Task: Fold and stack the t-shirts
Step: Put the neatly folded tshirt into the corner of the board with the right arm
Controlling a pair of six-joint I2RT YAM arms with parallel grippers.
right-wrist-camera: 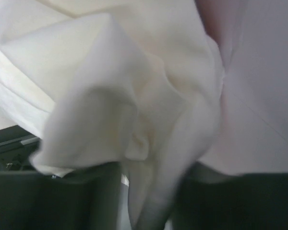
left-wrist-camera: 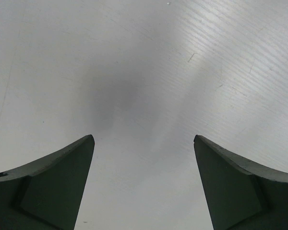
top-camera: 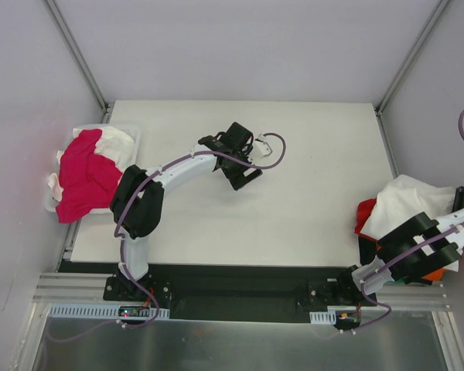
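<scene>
Top external view: the left arm reaches out over the middle of the white worktop [top-camera: 309, 193].
Left gripper [left-wrist-camera: 144, 141]: jaws spread wide, holding nothing, above bare worktop.
Right gripper [right-wrist-camera: 149, 206]: buried in the crumpled white cloth t-shirt [right-wrist-camera: 134, 96]; I cannot tell whether it grips.
Right edge: that white shirt tops a heap, with a red t-shirt [top-camera: 364, 216] beside it.
Left edge: a white plastic bin [top-camera: 133, 137] holds a magenta-pink t-shirt [top-camera: 85, 178].
</scene>
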